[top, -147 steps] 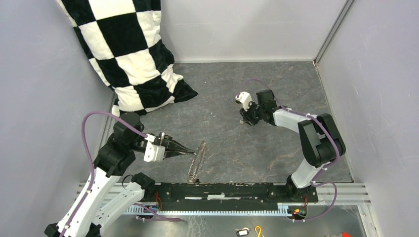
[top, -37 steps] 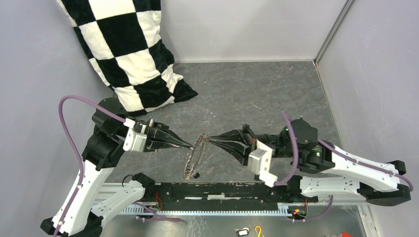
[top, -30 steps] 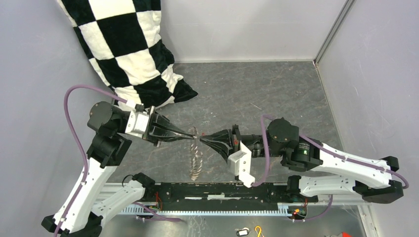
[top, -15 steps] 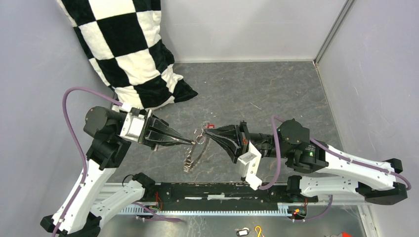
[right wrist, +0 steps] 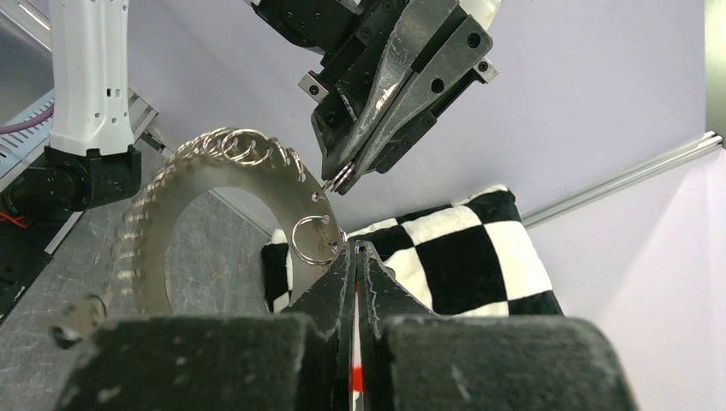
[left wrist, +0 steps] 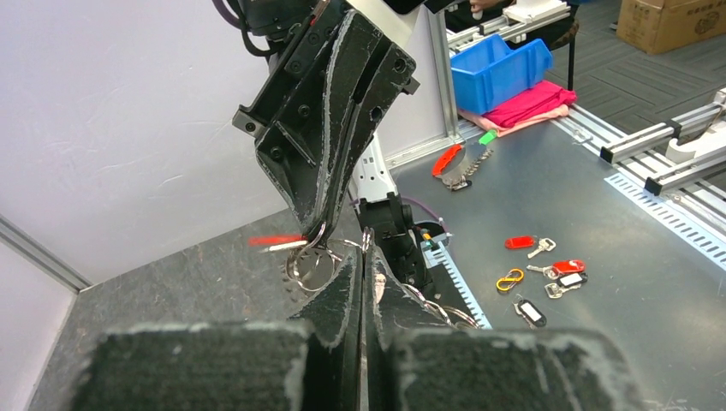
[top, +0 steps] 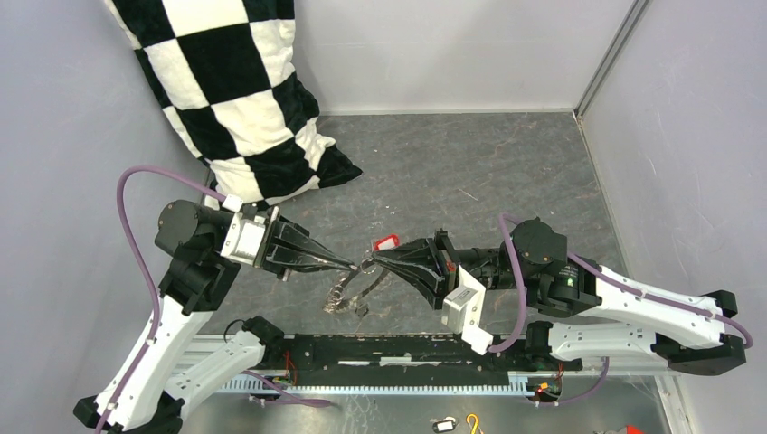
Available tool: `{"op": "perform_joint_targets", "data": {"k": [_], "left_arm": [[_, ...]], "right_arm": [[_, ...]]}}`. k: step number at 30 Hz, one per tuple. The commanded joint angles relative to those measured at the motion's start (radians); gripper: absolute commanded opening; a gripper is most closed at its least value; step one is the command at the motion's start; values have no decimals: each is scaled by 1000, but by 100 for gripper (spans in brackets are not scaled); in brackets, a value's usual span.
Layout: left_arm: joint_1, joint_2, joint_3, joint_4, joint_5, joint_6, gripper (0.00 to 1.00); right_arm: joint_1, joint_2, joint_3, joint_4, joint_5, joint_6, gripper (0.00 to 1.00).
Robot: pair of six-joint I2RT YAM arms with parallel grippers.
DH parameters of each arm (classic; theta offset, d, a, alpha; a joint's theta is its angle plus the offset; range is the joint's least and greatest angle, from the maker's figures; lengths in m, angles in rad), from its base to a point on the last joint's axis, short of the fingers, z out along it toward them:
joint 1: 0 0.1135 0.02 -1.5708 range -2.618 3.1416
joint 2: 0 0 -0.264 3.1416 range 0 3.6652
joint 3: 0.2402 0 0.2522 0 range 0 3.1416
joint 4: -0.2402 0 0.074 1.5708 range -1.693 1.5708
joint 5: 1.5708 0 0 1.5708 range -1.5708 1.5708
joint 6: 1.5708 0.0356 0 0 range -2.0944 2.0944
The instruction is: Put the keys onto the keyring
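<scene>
Both grippers meet tip to tip above the middle of the table (top: pixel 470 172), and both have their fingers pressed together. The left gripper (top: pixel 351 264) is clamped on the rim of the keyring (top: pixel 346 291). The right gripper (top: pixel 376 259) seems to pinch the red key (top: pixel 386 242), because red shows between its fingers in the right wrist view.

The keyring hangs from the left fingertips and slopes down toward the near edge; I cannot tell if its low end touches the table. One small ring (right wrist: pixel 315 238) on its rim sits just beside the right fingertips, slightly to their left in the right wrist view, and just below the left fingertips.

The red head of the key stands out on the far side of the right tip. Its metal end is too small and blurred to see, so I cannot tell its long axis. I judge the right arm must carry the key sideways into this small ring while the left one holds steady. A black key I can find among the loose keys in the left wrist view.
</scene>
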Motion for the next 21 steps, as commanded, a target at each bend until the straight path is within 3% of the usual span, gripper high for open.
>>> {"op": "perform_joint_targets", "data": {"k": [1,21], "left_arm": [[-9,-12,-5,45,-44,13,2],[-15,-34,-31,58,-131,-27,2]], "right_arm": [[6,2,33,13,-41,15,0],[7,24,54,-4,-98,10,0]]}}
